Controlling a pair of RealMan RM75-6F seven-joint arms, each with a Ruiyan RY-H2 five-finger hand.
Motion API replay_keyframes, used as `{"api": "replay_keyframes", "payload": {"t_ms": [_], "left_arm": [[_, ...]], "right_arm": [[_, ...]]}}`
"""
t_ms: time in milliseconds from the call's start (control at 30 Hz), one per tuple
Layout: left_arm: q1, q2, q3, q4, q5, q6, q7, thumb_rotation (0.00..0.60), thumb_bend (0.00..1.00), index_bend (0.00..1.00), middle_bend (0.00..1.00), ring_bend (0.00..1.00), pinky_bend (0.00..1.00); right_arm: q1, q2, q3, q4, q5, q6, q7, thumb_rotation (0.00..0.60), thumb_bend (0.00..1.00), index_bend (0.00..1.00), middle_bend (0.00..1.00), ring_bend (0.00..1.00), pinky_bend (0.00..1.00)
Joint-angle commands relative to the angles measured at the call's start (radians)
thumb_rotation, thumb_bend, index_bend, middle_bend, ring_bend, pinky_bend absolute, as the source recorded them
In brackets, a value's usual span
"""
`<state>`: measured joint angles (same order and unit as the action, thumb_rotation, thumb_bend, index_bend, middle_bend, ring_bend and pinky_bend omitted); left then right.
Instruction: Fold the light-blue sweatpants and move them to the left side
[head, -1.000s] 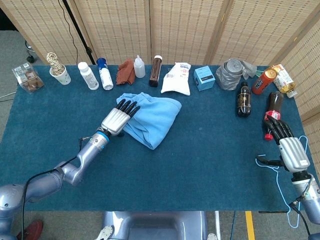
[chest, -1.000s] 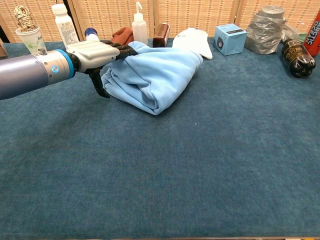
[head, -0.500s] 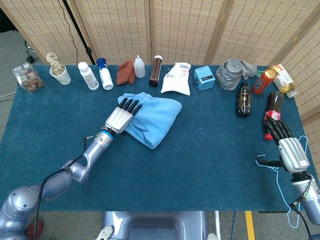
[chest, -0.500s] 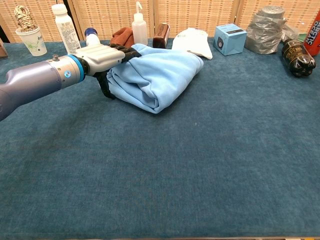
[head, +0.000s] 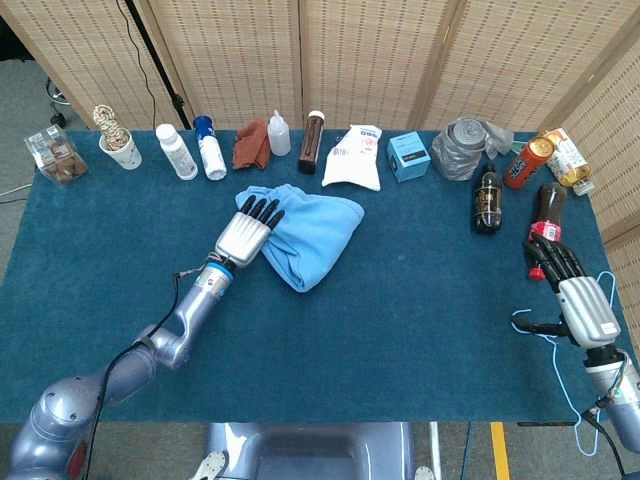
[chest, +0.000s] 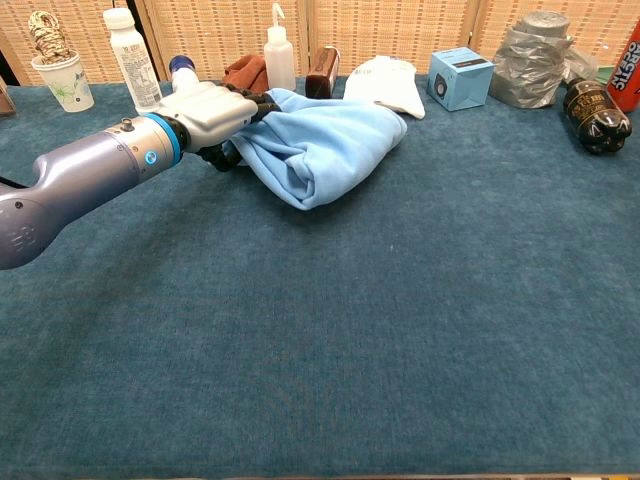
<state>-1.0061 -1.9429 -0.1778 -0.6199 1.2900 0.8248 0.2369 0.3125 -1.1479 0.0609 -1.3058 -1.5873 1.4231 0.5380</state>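
Just in front of the white pouch (head: 353, 157) at the back of the table (head: 400, 330), our light-blue sweatpants (head: 308, 232) lie bunched, long axis slanting from upper right to lower left. Our left hand (head: 244, 233) grips their left edge, fingers over the top and thumb tucked beneath. Our right hand (head: 577, 290) sits far off, fingers loosely apart, holding nothing. We judge a pull toward the left arm's side comes next.
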Motion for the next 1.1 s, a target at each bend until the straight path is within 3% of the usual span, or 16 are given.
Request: {"api": "replay_keyframes", "payload": {"t_ms": [33,167,333,633,1100], "left_arm": [[0.004,-0.028,0.007,0.047,0.025,0.038,-0.002,0.6,0.72,0.51,0.4,0.47,0.5],[0.01,-0.037,0.002,0.057,0.014,0.018,0.008,0.6,0.72,0.67,0.6,0.65,0.64],[0.027,-0.029,0.012,0.046,0.043,0.08,0.0,0.6,0.72,0.77,0.71,0.75,0.79],[0.081,0.062,0.03,-0.063,0.077,0.158,-0.021,0.6,0.73,0.79,0.73,0.78,0.84],[0.208,0.291,0.044,-0.292,0.085,0.28,0.021,0.6,0.73,0.81,0.75,0.78,0.84]], "right_arm": [[0.0,0.002,0.001,-0.002,-0.002,0.001,0.009,0.6,0.0,0.0,0.0,0.0,0.0],[-0.002,0.004,0.002,-0.003,-0.005,0.006,0.014,0.6,0.0,0.0,0.0,0.0,0.0],[-0.004,0.007,0.001,-0.009,-0.013,0.012,0.024,0.6,0.0,0.0,0.0,0.0,0.0],[-0.011,0.013,0.003,-0.019,-0.022,0.031,0.027,0.6,0.0,0.0,0.0,0.0,0.0],[-0.015,0.02,0.0,-0.039,-0.043,0.048,0.018,0.6,0.0,0.0,0.0,0.0,0.0]]}}
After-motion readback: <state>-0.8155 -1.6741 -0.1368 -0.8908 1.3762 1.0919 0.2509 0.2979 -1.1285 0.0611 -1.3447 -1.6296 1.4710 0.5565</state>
